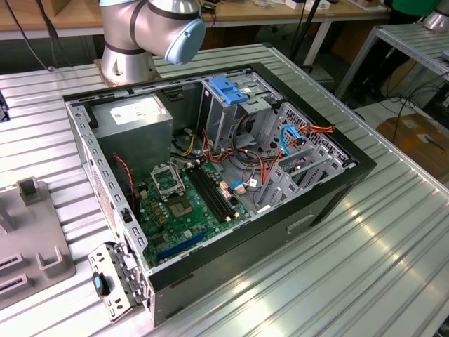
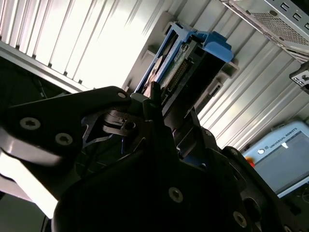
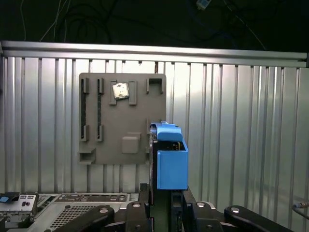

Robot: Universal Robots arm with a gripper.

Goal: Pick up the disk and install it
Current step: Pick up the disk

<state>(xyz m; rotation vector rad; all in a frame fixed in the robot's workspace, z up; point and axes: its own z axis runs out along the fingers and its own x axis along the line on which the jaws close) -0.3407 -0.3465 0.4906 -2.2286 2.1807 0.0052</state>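
Observation:
The disk [image 3: 171,159] stands on edge between my gripper's [image 3: 166,195] dark fingers, its bright blue plastic rail frame facing the first wrist camera. In the second wrist view the disk [image 2: 193,58] shows its grey metal side and connector edge inside the blue frame, with the gripper [image 2: 171,104] closed around its lower part. It hangs over the ribbed metal table, in front of a grey fixture plate [image 3: 106,140]. Whether it still touches the plate I cannot tell.
The open computer case [image 1: 210,175] lies on the ribbed table, with motherboard, cables, a grey power-supply box [image 1: 133,116] and a drive cage topped by a blue bracket [image 1: 231,88]. The arm's base [image 1: 126,63] stands behind it. The fixture plate [image 1: 28,246] is at the exterior view's left.

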